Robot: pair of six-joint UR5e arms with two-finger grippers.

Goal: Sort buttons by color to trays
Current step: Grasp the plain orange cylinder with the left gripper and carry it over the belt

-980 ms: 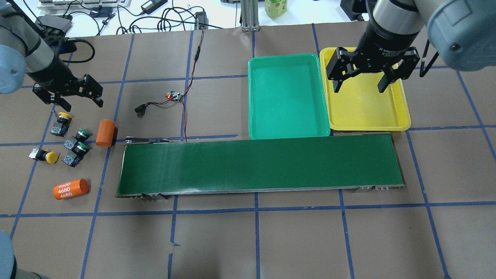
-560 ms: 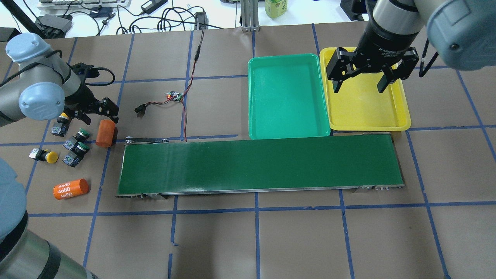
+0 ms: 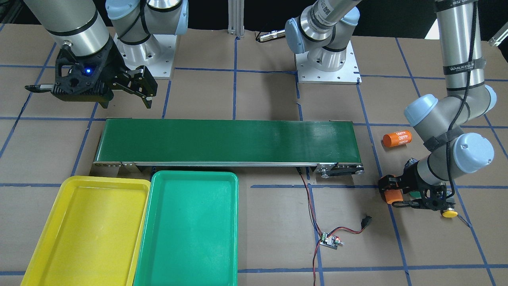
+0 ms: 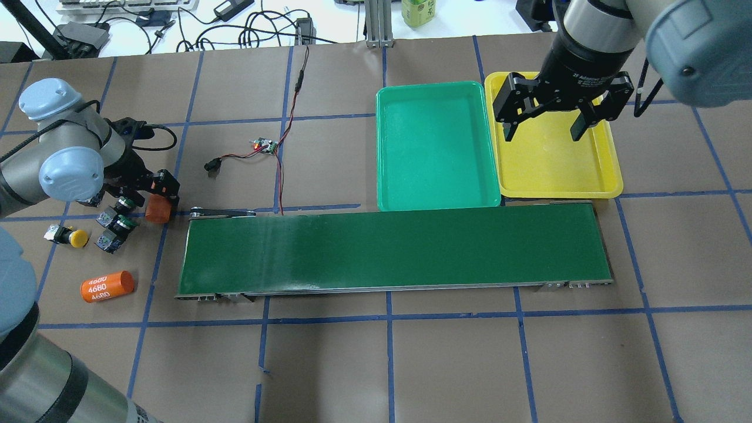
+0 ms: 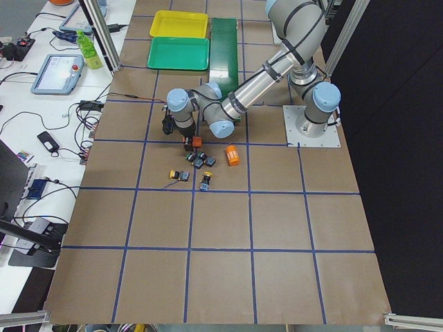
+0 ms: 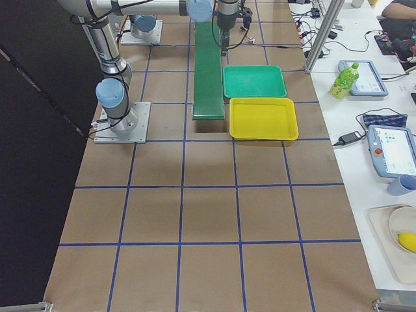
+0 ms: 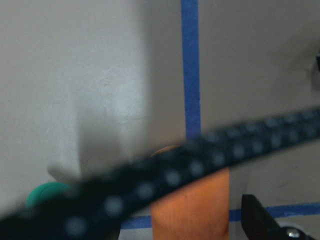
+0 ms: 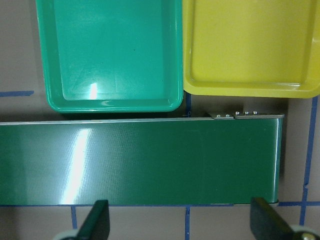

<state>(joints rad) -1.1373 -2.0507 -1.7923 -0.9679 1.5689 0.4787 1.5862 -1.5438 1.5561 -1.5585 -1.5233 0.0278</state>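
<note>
Green btn just beside L fingers

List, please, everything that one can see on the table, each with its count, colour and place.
green tray: 1, green, beyond the belt's right half.
yellow tray: 1, yellow, close beside the green tray, on its right.
conveyor belt: 1, dark green, middle of the table.
green buttons: 2, green caps, left of the belt.
yellow buttons: 2, yellow caps, same cluster.
orange cylinders: 2, orange; one marked 4680, one under the left gripper.
circuit board: 1, greenish, red and black wires, beyond the belt's left end.
left gripper: black, open, low over the cluster.
right gripper: black, open, above the yellow tray.
</note>
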